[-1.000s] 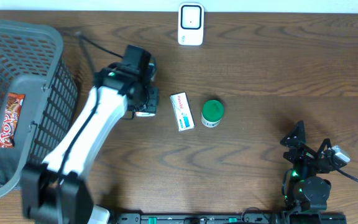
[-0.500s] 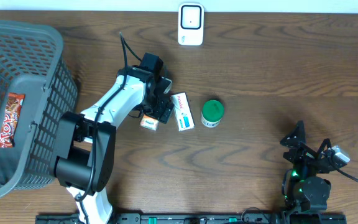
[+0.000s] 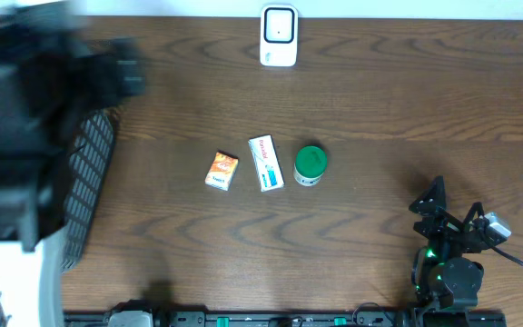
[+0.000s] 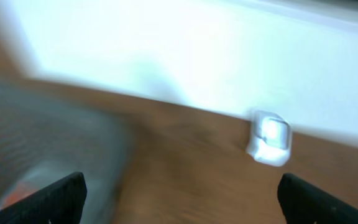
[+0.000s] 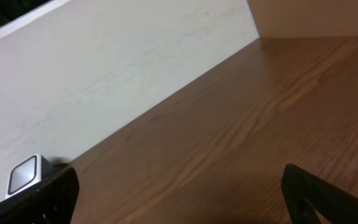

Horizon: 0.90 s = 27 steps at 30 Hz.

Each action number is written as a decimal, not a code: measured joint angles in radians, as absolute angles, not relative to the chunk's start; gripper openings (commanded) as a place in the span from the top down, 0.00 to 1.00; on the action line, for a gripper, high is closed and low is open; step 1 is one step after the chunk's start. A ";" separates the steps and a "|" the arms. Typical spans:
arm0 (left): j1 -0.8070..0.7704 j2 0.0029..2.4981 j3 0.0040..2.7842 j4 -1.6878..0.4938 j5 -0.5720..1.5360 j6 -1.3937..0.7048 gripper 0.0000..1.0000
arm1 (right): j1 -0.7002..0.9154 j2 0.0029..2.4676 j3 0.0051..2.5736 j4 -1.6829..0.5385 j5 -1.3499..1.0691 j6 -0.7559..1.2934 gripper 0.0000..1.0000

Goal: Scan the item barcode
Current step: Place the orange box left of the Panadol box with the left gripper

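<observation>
Three items lie in a row at mid-table: a small orange box (image 3: 222,170), a white box (image 3: 265,163) and a green-lidded tub (image 3: 310,165). The white scanner (image 3: 279,36) stands at the far edge, and it shows blurred in the left wrist view (image 4: 269,137) and at the lower left of the right wrist view (image 5: 25,174). My left arm (image 3: 25,136) is a dark blur at the far left, over the basket. Its gripper (image 4: 182,190) is open and holds nothing. My right gripper (image 5: 182,190) is open and empty, parked at the near right (image 3: 439,207).
A grey wire basket (image 3: 93,173) stands at the left edge, mostly hidden behind the blurred left arm; it also shows as a grey smear (image 4: 48,143) in the left wrist view. A white wall (image 5: 104,68) runs along the table's far side.
My left gripper opened and let go of the orange box, which now lies beside the white box. The left arm then swung quickly away to the left. The right arm has not moved.
</observation>
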<state>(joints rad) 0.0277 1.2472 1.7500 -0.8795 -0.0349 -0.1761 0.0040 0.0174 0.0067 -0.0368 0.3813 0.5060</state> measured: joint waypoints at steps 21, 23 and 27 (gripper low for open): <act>0.668 1.783 1.673 -1.051 -0.161 -0.076 0.01 | 0.004 0.017 0.007 -0.037 0.381 0.506 0.01; 0.668 1.840 1.670 -1.037 -0.145 0.039 0.01 | 0.004 0.017 0.007 -0.037 0.381 0.506 0.01; 0.668 1.929 1.670 -0.979 -0.126 0.216 0.01 | 0.004 0.017 0.007 -0.037 0.381 0.506 0.01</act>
<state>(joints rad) 0.6678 1.9293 1.6699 -0.9787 -0.1257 0.2161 0.0040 0.0174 0.0067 -0.0368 0.3813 0.5060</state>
